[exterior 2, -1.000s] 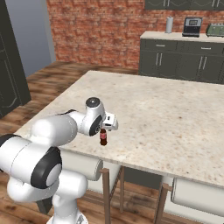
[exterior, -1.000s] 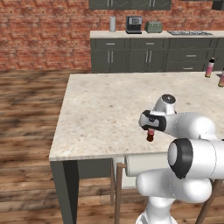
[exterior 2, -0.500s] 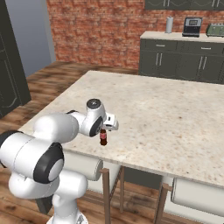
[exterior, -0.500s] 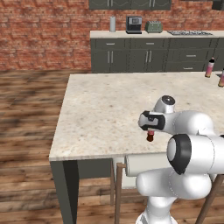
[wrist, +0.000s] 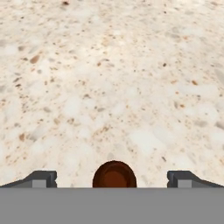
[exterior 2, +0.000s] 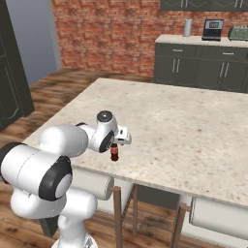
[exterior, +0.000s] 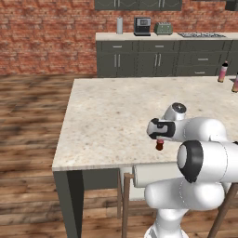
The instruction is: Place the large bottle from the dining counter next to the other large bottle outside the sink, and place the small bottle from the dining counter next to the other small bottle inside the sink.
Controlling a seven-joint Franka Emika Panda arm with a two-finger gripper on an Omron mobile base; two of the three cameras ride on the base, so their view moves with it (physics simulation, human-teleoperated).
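The small bottle (exterior: 159, 145) (exterior 2: 114, 153), dark brown-red, stands near the front edge of the dining counter (exterior: 107, 116) (exterior 2: 184, 121). My gripper (exterior: 159, 139) (exterior 2: 114, 147) points straight down over it. In the hand view the bottle's round top (wrist: 114, 175) sits midway between the two fingertips (wrist: 43, 179), which stand wide apart and clear of it; the gripper (wrist: 113, 178) is open. The large bottle (exterior: 223, 72), black-capped and pink fading to orange, stands at the counter's far right. A second pinkish bottle (exterior: 235, 83) is cut off by the right edge.
White-cushioned stools (exterior: 153, 174) (exterior 2: 97, 184) (exterior 2: 218, 215) are tucked under the counter's front edge below the arm. A back kitchen counter (exterior: 139, 36) carries a coffee machine (exterior: 142, 25) and a toaster (exterior: 163, 29). Wooden floor (exterior: 32, 121) lies to the left.
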